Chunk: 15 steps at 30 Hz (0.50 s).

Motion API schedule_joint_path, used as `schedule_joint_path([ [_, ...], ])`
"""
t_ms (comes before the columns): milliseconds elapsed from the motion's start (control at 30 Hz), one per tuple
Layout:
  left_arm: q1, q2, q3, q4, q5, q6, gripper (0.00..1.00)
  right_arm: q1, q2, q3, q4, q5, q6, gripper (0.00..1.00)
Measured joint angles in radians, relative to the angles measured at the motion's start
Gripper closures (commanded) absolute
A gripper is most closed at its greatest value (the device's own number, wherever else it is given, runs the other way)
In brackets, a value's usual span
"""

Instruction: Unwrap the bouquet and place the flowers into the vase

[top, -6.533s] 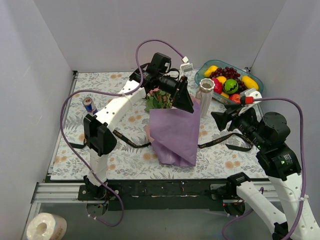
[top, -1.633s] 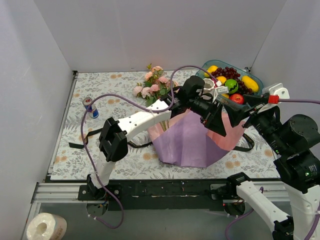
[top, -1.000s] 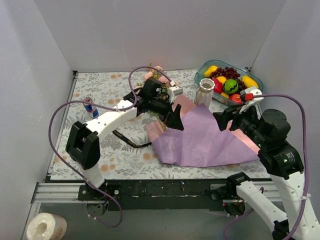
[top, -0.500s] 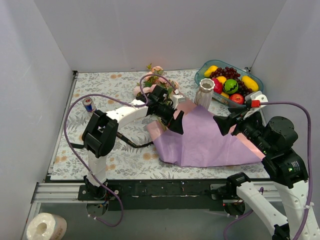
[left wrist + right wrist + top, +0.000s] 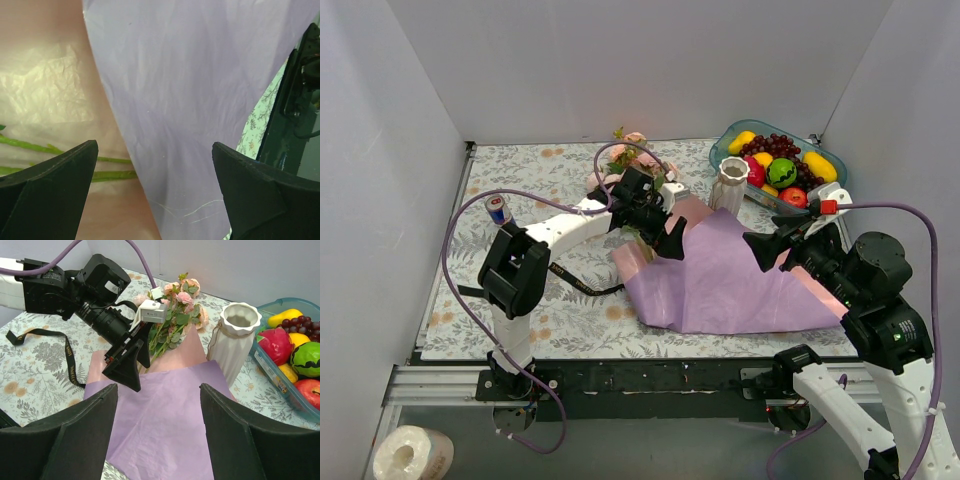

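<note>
The bouquet lies unwrapped: its purple paper (image 5: 730, 285) (image 5: 165, 430) is spread flat over a pink sheet (image 5: 692, 212) (image 5: 45, 100). The flowers (image 5: 632, 158) (image 5: 180, 305) lie behind it, their green stems (image 5: 112, 175) reaching onto the pink sheet. My left gripper (image 5: 668, 240) (image 5: 155, 150) hangs open just above the stems and the paper's edge, holding nothing. The white ribbed vase (image 5: 730, 186) (image 5: 235, 340) stands upright to the right of the flowers. Over the paper's right part my right gripper (image 5: 762, 250) (image 5: 159, 388) is open and empty.
A teal bowl (image 5: 822, 150) of fruit sits at the back right, close behind the vase. A drink can (image 5: 500, 210) stands at the left. The black ribbon (image 5: 575, 283) (image 5: 70, 365) lies loose on the floral cloth left of the paper.
The paper, earlier folded over the stems, now lies opened out to the right. My left gripper has come down towards the stems. The right gripper has barely shifted.
</note>
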State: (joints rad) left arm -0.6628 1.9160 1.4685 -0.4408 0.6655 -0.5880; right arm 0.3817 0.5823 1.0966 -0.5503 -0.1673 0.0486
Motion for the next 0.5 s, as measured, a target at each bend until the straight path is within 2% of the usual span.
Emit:
schedule_joint_path([
  [33, 0.000, 0.000, -0.006, 0.003, -0.013, 0.005, 0.02, 0.000, 0.000, 0.000, 0.000, 0.000, 0.000, 0.26],
  [133, 0.001, 0.000, -0.025, 0.004, -0.027, 0.010, 0.17, 0.000, 0.000, 0.000, 0.000, 0.000, 0.000, 0.27],
  [167, 0.001, 0.001, -0.030, 0.001, -0.027, 0.013, 0.31, 0.000, 0.000, 0.000, 0.000, 0.000, 0.000, 0.27],
  [233, 0.002, 0.006, -0.031, -0.014, -0.015, 0.024, 0.42, 0.000, 0.000, 0.000, 0.000, 0.000, 0.000, 0.27],
  [267, 0.003, 0.010, -0.030, -0.027, -0.002, 0.032, 0.51, 0.000, 0.000, 0.000, 0.000, 0.000, 0.000, 0.27],
  [300, 0.003, 0.014, -0.029, -0.042, 0.009, 0.040, 0.65, 0.000, 0.001, 0.000, 0.001, 0.000, 0.001, 0.27],
  [400, 0.003, 0.026, -0.028, -0.086, 0.035, 0.060, 0.89, 0.000, 0.002, 0.000, 0.003, 0.000, 0.002, 0.28],
  [467, 0.003, 0.026, -0.027, -0.112, 0.050, 0.074, 0.99, 0.000, 0.002, 0.000, 0.007, 0.000, 0.002, 0.28],
  [500, 0.003, 0.026, -0.020, -0.128, 0.058, 0.083, 1.00, 0.000, 0.002, 0.000, 0.009, 0.000, 0.004, 0.28],
])
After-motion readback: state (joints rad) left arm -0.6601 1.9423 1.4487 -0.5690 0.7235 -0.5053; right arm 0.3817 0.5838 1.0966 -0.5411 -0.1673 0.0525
